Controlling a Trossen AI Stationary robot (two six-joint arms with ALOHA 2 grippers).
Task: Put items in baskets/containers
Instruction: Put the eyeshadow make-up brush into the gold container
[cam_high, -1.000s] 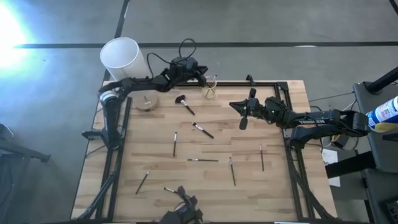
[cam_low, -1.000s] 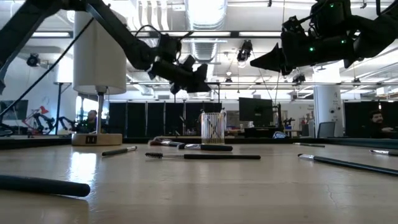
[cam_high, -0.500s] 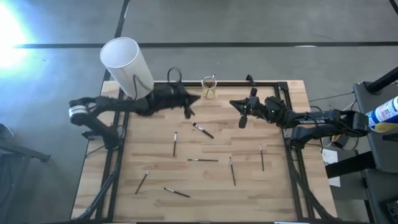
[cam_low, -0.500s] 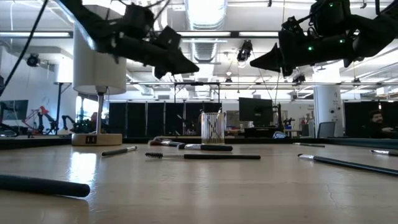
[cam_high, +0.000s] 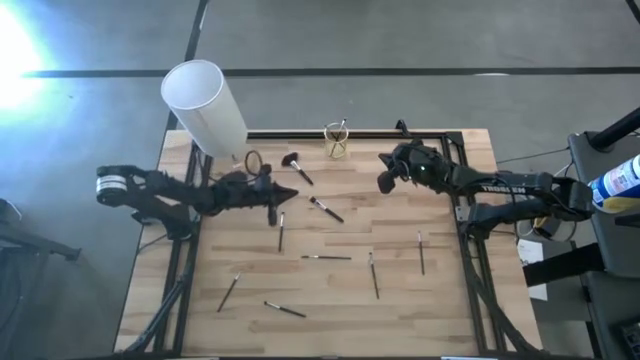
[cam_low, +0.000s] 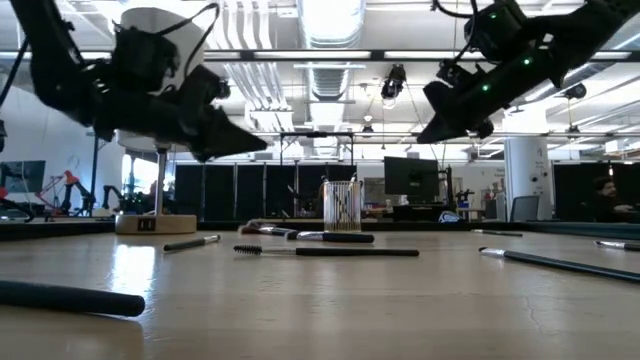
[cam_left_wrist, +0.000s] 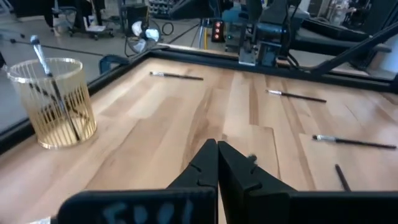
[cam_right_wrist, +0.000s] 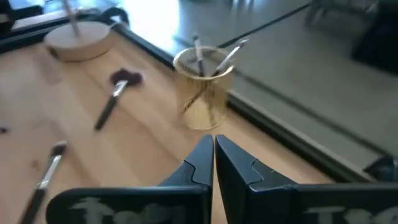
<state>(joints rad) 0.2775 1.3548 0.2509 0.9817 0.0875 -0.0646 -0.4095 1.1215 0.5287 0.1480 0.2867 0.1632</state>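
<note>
A small clear yellowish cup (cam_high: 337, 142) stands at the table's far edge with a few brushes upright inside it (cam_right_wrist: 202, 87). Several thin dark brushes lie flat on the wood, among them one with a bushy head (cam_high: 295, 165) and others (cam_high: 325, 208) (cam_high: 281, 232) (cam_high: 327, 257). My left gripper (cam_high: 291, 193) hovers shut above the table's left half, pointing toward the right edge, with nothing between its fingers (cam_left_wrist: 217, 149). My right gripper (cam_high: 383, 184) hangs shut to the right of the cup, tipped down toward it (cam_right_wrist: 213, 146), also holding nothing.
A big white cylinder (cam_high: 205, 100) rises from a round wooden base (cam_right_wrist: 78, 40) at the far left corner. A black frame rail (cam_high: 400, 132) runs along the table's far edge behind the cup. More brushes lie toward the near edge (cam_high: 229, 292) (cam_high: 285, 309) (cam_high: 421, 252).
My left gripper has drawn back from above the cup toward the table's left and near edges and has come down lower. My right gripper has moved a short way and come down a little, and has tipped its fingers from level to slanting down.
</note>
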